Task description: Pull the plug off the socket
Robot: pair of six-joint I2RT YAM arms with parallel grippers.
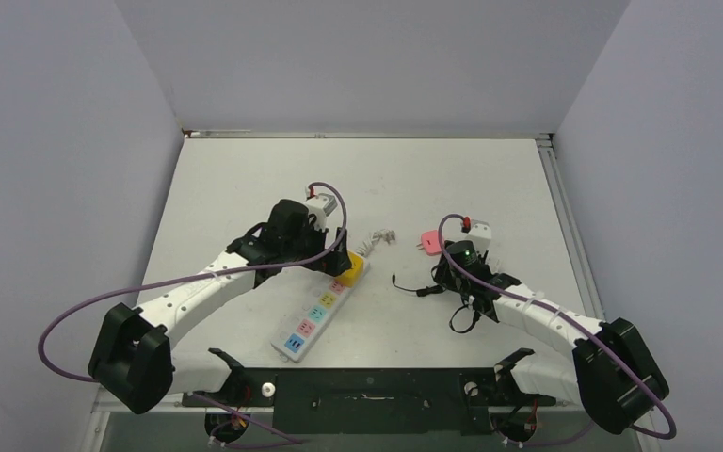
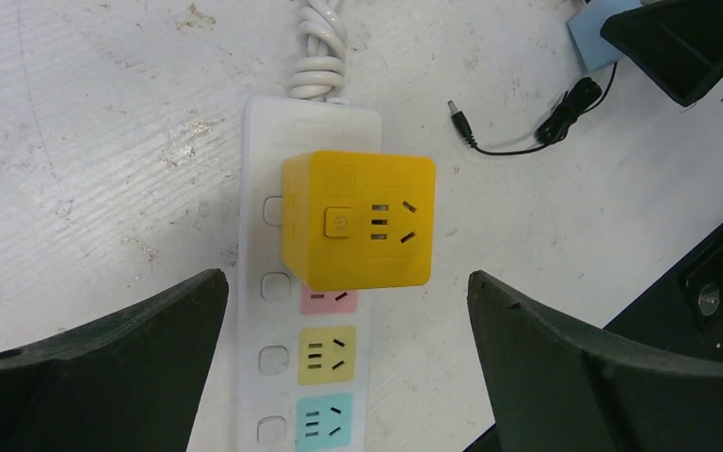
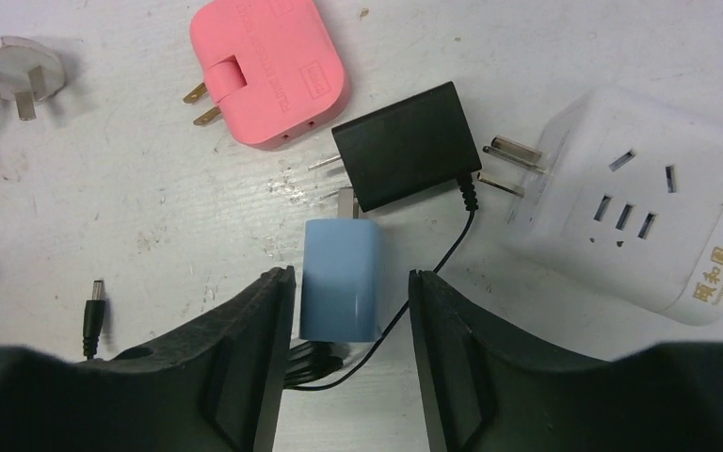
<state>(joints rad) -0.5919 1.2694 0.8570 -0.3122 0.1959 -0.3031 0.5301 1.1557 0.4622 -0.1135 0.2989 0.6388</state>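
At cord end of socket (image 2: 274, 381), left hand (image 2: 346, 282) hung open over yellow plug (image 2: 358, 221) (right hand (image 3: 350, 282) gaped round blue adapter (image 3: 341, 278)).

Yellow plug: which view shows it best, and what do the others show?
Left wrist: the yellow plug fills the centre, button and slots plain, seated on the strip. Top external shows a small corner by the left arm. Right wrist misses it.

left wrist: the yellow cube adapter (image 2: 358, 221) covers the top outlet face of the power strip (image 2: 265, 151); the strip's lower end is cropped. right wrist: the black cord (image 3: 471, 200) vanishes under the fingers (image 3: 235, 358) of my right gripper (image 3: 350, 275); the white cube adapter (image 3: 640, 217) is cropped at right.
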